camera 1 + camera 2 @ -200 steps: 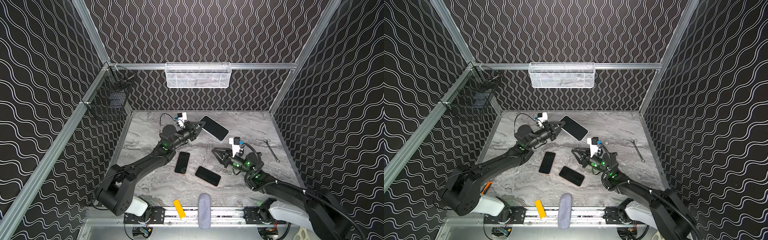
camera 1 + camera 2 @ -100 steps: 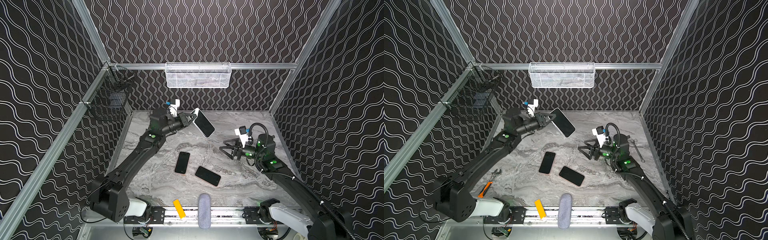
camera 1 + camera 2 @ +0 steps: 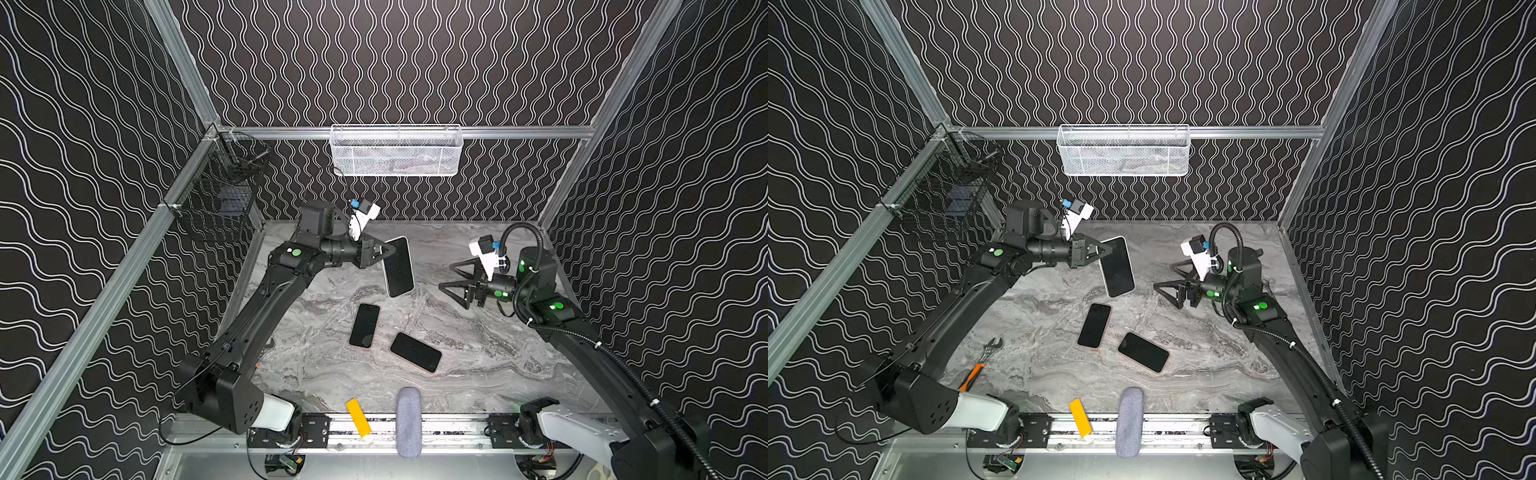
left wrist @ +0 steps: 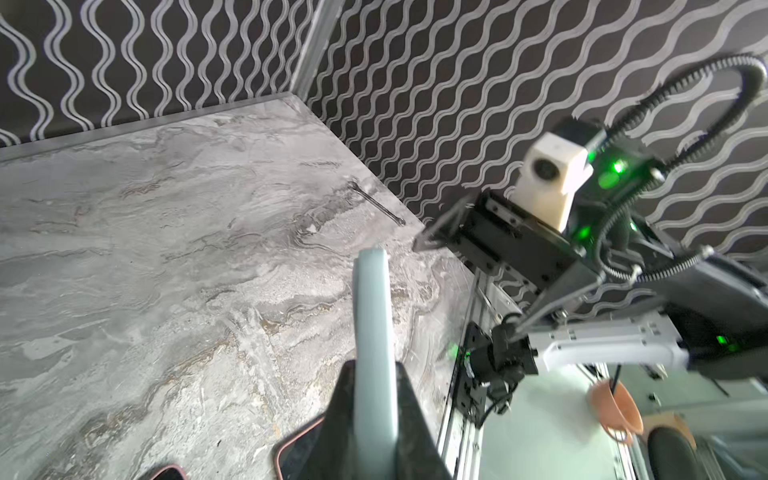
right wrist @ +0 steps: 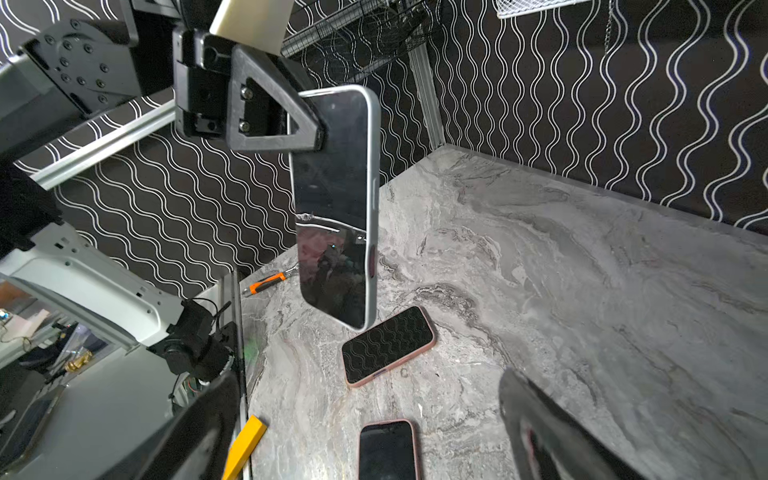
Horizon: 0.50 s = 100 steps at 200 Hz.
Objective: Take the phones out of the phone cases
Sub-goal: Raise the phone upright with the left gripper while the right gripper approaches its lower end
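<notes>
Left claw is clamped on one end of the cased phone, now lifted off the tabletop and hanging near 12 o'clock. Right claw has backed off to the phone's 3 o'clock, jaws spread wide. Likely setup for peeling the case; phone not out yet.

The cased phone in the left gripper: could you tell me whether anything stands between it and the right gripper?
Nothing visible does. The right gripper, jaws open, faces the cased phone across open air; two other phones lie on the table.
</notes>
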Tool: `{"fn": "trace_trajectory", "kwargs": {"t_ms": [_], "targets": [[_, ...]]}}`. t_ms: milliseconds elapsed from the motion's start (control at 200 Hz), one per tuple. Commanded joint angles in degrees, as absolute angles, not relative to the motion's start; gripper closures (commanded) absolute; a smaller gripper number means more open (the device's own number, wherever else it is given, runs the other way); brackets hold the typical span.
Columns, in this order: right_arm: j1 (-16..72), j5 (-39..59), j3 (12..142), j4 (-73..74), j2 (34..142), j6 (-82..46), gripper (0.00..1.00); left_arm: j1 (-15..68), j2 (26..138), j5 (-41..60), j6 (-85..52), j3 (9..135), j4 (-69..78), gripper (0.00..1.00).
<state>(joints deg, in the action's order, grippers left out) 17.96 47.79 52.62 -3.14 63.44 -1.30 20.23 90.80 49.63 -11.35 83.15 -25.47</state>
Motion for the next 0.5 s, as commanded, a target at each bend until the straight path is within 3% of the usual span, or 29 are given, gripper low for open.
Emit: {"fn": "trace_trajectory", "kwargs": {"t_ms": [0,255,496], "targets": [[18.54,46.63,54.26,-6.58,64.61,2.31,0.01,19.59,90.87,54.85,-6.59,83.63,-25.85,1.00],[18.54,50.54,60.65,-17.55,68.11,11.55,0.02,19.11,90.51,57.45,-3.24,83.83,-26.87,1.00],[20.22,48.86,59.84,-24.15,68.27,18.19,0.18,19.55,90.88,56.87,-1.19,83.35,-29.82,1.00]]}}
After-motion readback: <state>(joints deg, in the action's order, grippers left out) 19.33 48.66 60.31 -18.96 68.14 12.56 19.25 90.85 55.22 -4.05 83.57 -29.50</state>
